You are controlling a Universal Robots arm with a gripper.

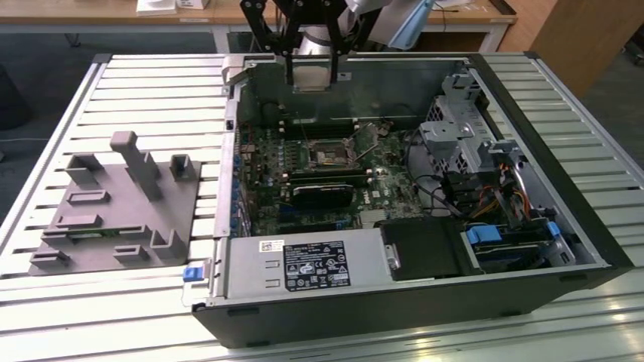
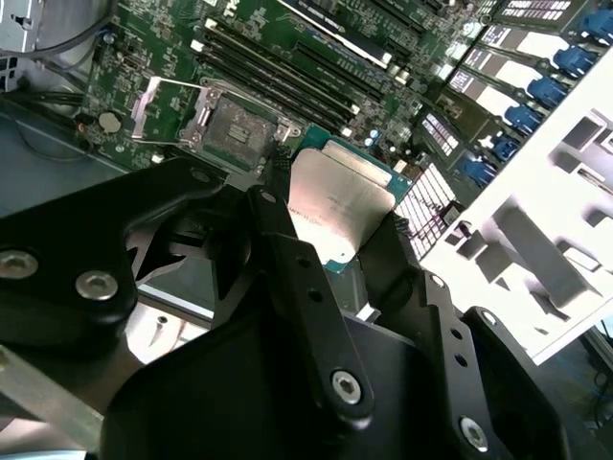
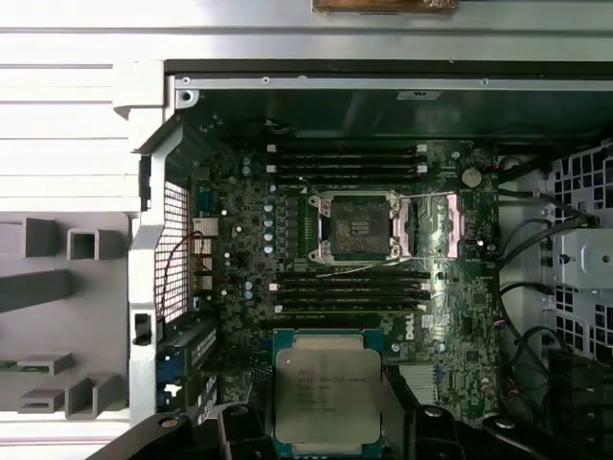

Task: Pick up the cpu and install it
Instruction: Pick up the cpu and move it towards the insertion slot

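My gripper hangs above the motherboard in the open computer case, shut on the cpu. In both wrist views the cpu is a flat square chip with a silvery lid and a green edge, clamped between the black fingers. The open socket lies on the green motherboard, its metal frame and lever folded back. The chip is held well above the board and to one side of the socket.
A grey fixture plate with upright blocks lies on the slatted table at the exterior view's left. Inside the case are a black block below the socket, memory slots, a power supply and a drive cage with cables.
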